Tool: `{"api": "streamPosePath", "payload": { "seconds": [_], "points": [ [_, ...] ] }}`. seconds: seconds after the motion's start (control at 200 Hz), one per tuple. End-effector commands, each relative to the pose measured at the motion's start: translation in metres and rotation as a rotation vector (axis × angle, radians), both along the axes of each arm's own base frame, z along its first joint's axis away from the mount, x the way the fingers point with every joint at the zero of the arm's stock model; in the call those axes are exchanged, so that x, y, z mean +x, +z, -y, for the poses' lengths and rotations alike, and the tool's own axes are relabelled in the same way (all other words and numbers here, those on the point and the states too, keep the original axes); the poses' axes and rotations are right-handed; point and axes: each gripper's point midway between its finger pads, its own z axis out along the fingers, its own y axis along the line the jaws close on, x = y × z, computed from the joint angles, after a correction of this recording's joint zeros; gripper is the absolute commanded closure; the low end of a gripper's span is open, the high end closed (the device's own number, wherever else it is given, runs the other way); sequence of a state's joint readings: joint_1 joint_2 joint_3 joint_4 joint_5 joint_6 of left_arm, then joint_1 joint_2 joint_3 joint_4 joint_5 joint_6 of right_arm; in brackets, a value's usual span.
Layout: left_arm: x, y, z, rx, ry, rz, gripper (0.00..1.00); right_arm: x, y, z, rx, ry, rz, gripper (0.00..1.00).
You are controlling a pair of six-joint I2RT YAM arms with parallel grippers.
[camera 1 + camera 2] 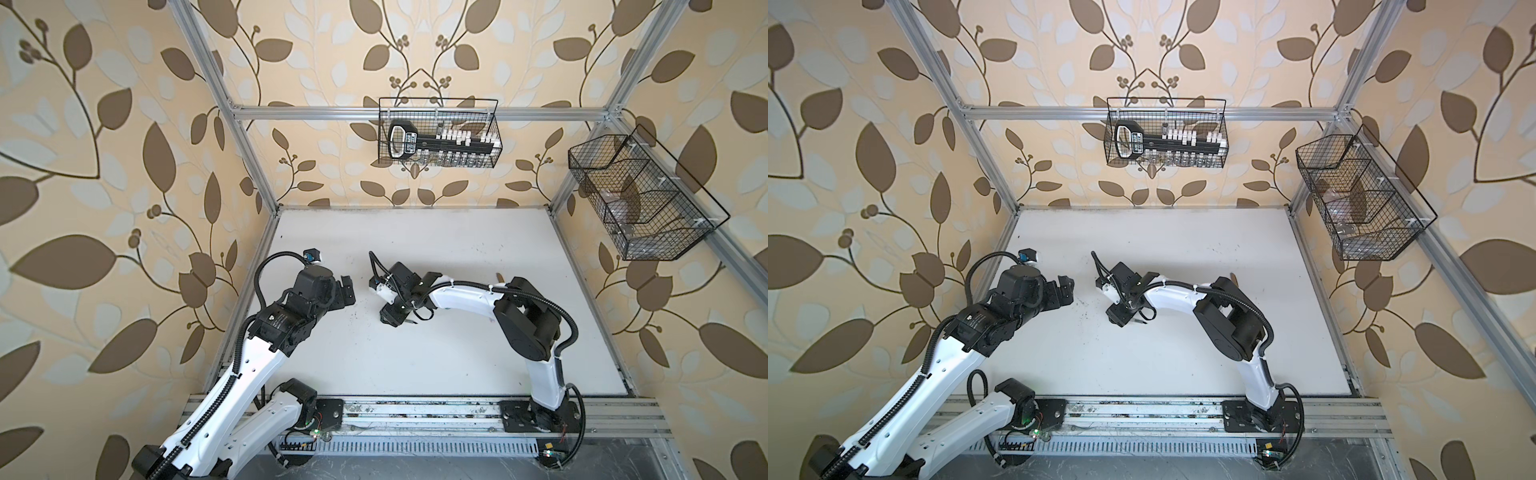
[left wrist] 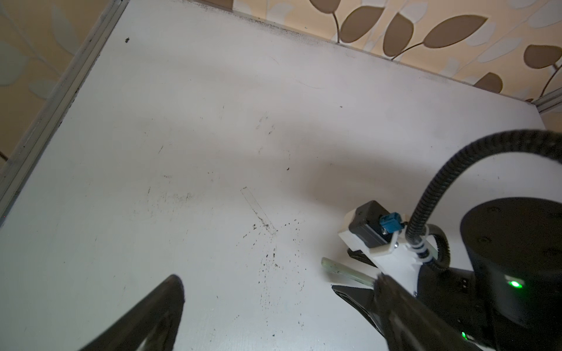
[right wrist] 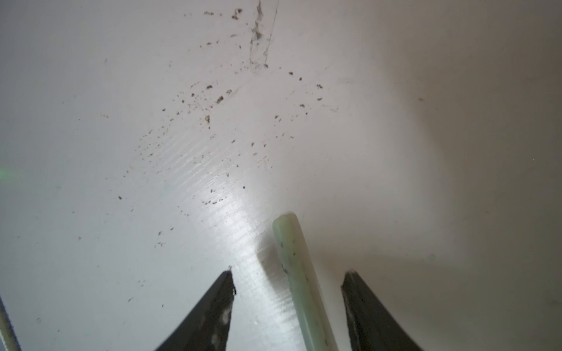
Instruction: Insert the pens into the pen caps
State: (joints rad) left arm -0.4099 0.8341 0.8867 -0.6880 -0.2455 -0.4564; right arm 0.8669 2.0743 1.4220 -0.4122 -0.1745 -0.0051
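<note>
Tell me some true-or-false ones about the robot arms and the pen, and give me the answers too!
1. The green pen lies between the jaws of the right gripper. True.
2. Those jaws squeeze the pen tight. False: they stand apart, with a gap on each side of it.
3. The left gripper holds a pink cap. False: its jaws are wide open and empty.
4. A wire basket hangs on the back wall. True.

I see walls: beige wallpaper [image 1: 104,166], brown leaves | aluminium frame [image 1: 332,112] | white table [image 1: 415,365], scuffed, dark specks | back wire basket [image 1: 384,120], side wire basket [image 1: 665,245] hanging | soft light, mild glare on table.
</note>
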Motion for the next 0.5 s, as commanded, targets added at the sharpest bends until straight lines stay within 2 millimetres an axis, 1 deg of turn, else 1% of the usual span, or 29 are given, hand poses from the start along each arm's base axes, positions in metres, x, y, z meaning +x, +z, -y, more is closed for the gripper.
{"api": "streamPosePath", "payload": {
  "seconds": [0.0, 0.1, 0.26, 0.355, 0.435, 0.495],
  "points": [
    [0.001, 0.000, -0.008, 0.005, 0.046, -0.001, 0.01, -0.005, -0.002, -0.009, 0.005, 0.059, -0.030, 0.41],
    [0.002, -0.001, -0.007, 0.006, 0.038, -0.004, 0.01, -0.013, -0.005, -0.012, 0.011, 0.092, -0.065, 0.41],
    [0.006, -0.003, -0.005, 0.006, 0.029, -0.005, 0.01, -0.035, -0.008, -0.014, 0.001, 0.160, -0.105, 0.41],
    [0.008, -0.005, -0.003, 0.001, 0.027, -0.007, 0.01, -0.046, -0.013, -0.009, -0.024, 0.182, -0.123, 0.42],
    [0.008, -0.008, -0.002, 0.002, 0.023, -0.013, 0.01, -0.055, -0.016, -0.002, -0.044, 0.194, -0.135, 0.46],
    [0.009, -0.011, -0.002, 0.007, 0.024, -0.021, 0.01, -0.059, -0.014, 0.003, -0.052, 0.194, -0.141, 0.48]
  ]
}}
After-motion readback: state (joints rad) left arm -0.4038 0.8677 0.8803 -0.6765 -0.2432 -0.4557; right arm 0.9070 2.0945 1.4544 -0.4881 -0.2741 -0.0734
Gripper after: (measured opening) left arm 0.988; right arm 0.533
